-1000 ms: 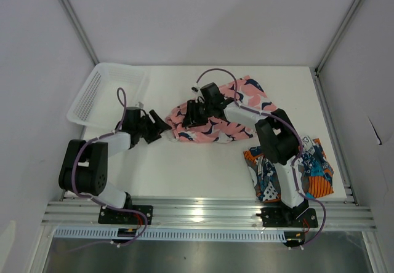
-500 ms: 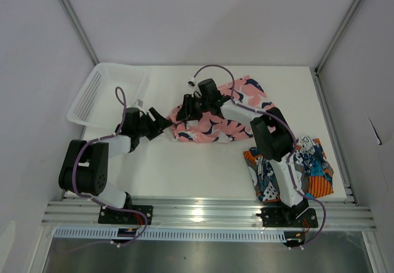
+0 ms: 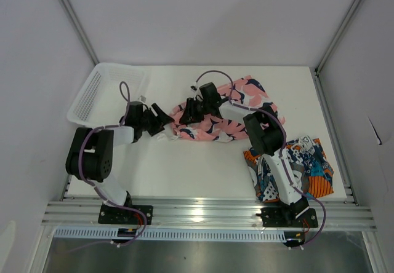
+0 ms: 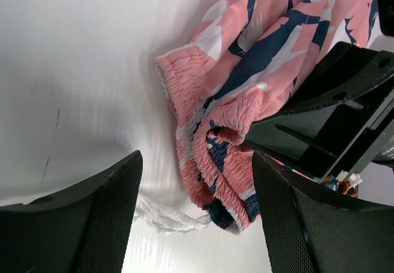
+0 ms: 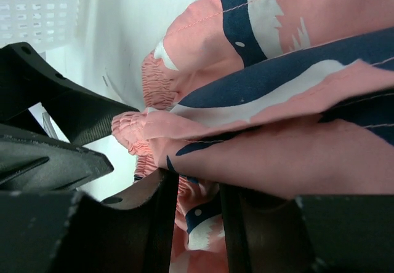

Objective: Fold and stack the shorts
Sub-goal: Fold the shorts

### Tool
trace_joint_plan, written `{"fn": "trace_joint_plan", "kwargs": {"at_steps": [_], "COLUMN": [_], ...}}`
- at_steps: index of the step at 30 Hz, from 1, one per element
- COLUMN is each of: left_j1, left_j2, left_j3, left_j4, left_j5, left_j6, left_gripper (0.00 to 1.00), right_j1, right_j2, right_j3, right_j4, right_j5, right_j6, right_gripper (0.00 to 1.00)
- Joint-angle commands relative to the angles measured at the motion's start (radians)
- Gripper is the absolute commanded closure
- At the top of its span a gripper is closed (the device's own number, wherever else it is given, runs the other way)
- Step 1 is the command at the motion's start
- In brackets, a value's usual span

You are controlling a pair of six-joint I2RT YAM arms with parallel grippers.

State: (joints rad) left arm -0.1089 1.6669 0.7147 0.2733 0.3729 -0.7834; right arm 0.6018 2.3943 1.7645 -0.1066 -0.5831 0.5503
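The step in hand looks like the fold of the pink shorts (image 3: pixel 218 122), which lie crumpled on the table (image 3: pixel 184 168) toward the middle of its far edge; the printed shorts (image 3: pixel 305 165) sit bunched by the near right corner, partly under the right arm, and to my eye are not yet neatly folded; nothing is stacked

The right gripper (image 3: pixel 188 109) is clamped on a fold of pink cloth, the fabric running down between its fingers (image 5: pixel 154 217) in its own wrist view; the left gripper (image 3: pixel 161 118) comes in from the left-edge side with its jaws spread wide, the elastic waistband (image 4: pixel 206 156) bunched between them but not pinched; a white drawstring (image 4: pixel 166 219) trails onto the table just beside it; the two grippers are very near each other

The next move, I judge, calls for the left jaws to close on the waistband so both arms can pull the cloth flat before folding; the risk is catching only one layer or bumping the right fingers

Counted: two pairs of shorts, one pink and one printed; one white mesh basket (image 3: pixel 101 98) in the far left corner, which looks empty; two grippers
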Motion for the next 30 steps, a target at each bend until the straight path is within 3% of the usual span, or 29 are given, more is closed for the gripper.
{"fn": "trace_joint_plan", "kwargs": {"at_steps": [1, 14, 24, 30], "left_j1": [-0.005, -0.047, -0.043, -0.041], "left_j2": [0.028, 0.186, 0.209, 0.267], "left_j3": [0.08, 0.305, 0.359, 0.431], "left_j4": [-0.019, -0.112, -0.175, -0.186], "left_j5": [-0.008, -0.061, -0.147, -0.088], "left_j6": [0.027, 0.105, 0.173, 0.234], "left_gripper": [0.26, 0.28, 0.27, 0.27], "right_j1": [-0.016, -0.016, -0.017, -0.019], "right_j2": [0.031, 0.011, 0.019, 0.017], "right_j3": [0.024, 0.033, 0.052, 0.064], "right_j4": [0.007, 0.05, 0.058, 0.051], "right_j5": [0.008, -0.024, -0.035, -0.049], "right_j6": [-0.003, 0.034, 0.054, 0.053], "right_gripper": [0.64, 0.64, 0.64, 0.64]}}
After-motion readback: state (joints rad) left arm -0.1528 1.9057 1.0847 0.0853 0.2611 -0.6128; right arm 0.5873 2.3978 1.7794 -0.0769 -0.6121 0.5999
